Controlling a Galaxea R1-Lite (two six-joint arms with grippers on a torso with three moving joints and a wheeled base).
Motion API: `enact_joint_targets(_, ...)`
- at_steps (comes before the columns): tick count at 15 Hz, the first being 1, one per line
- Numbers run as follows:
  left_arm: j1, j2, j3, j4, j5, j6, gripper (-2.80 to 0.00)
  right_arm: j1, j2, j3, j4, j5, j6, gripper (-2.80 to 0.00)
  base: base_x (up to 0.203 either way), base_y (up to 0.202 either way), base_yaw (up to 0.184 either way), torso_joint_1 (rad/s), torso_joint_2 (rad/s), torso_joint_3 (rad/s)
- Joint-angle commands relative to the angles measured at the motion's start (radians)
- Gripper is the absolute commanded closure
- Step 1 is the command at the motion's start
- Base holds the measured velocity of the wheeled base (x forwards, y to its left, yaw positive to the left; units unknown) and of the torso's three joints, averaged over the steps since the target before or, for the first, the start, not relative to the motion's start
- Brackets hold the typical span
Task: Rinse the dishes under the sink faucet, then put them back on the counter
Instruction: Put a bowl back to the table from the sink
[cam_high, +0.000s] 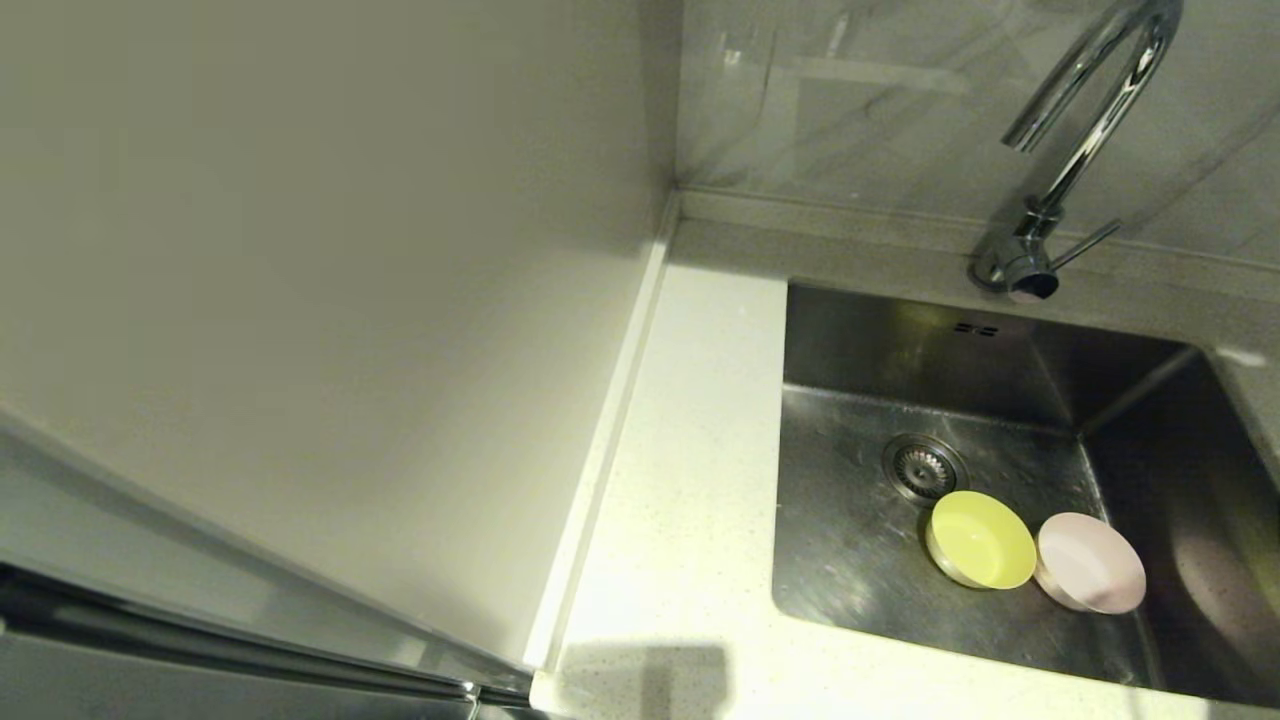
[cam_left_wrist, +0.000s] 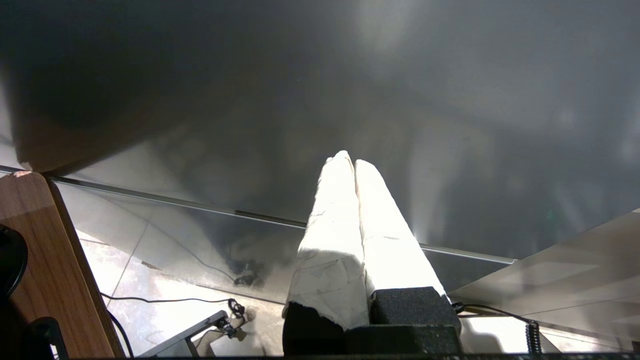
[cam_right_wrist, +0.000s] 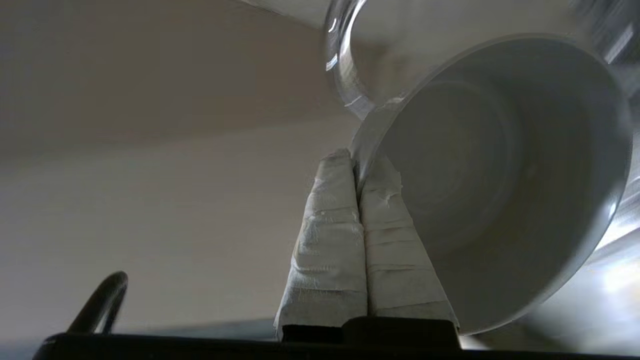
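Observation:
A yellow-green bowl and a pale pink bowl lie side by side, touching, on the floor of the steel sink, just in front of the drain. The chrome faucet rises behind the basin. Neither gripper shows in the head view. In the right wrist view my right gripper is shut on the rim of the white bowl, which is tilted with its hollow facing the camera, right beside a shiny curved tube. My left gripper is shut and empty, parked low.
The white speckled counter runs along the sink's left side, bounded by a cream wall panel. The faucet's thin lever sticks out to the right. Two overflow slots mark the sink's back wall.

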Motion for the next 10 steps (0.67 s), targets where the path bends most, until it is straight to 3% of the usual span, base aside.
enact_joint_targets(1,0.0,0.0,0.003,0.0,0.0,0.0,0.0,0.026,-0.155,0.094,0.314,0.01,0.009,0.0,0.0,0.0,0.0,0.0,0.0,0.0)
enact_joint_targets(7,0.0,0.0,0.003,0.0,0.0,0.0,0.0,0.069,-0.387,0.124,1.126,0.006,0.011,0.0,0.0,0.0,0.0,0.0,0.0,0.0)
enact_joint_targets(8,0.0,0.0,0.003,0.0,0.0,0.0,0.0,0.111,-0.395,0.119,1.311,-0.035,0.006,0.0,0.0,0.0,0.0,0.0,0.0,0.0)
enact_joint_targets(9,0.0,0.0,0.003,0.0,0.0,0.0,0.0,0.183,-0.398,0.12,1.455,-0.126,-0.016,0.0,0.0,0.0,0.0,0.0,0.0,0.0)
enact_joint_targets(10,0.0,0.0,0.003,0.0,0.0,0.0,0.0,0.269,-0.401,0.13,1.558,-0.267,-0.082,0.0,0.0,0.0,0.0,0.0,0.0,0.0)
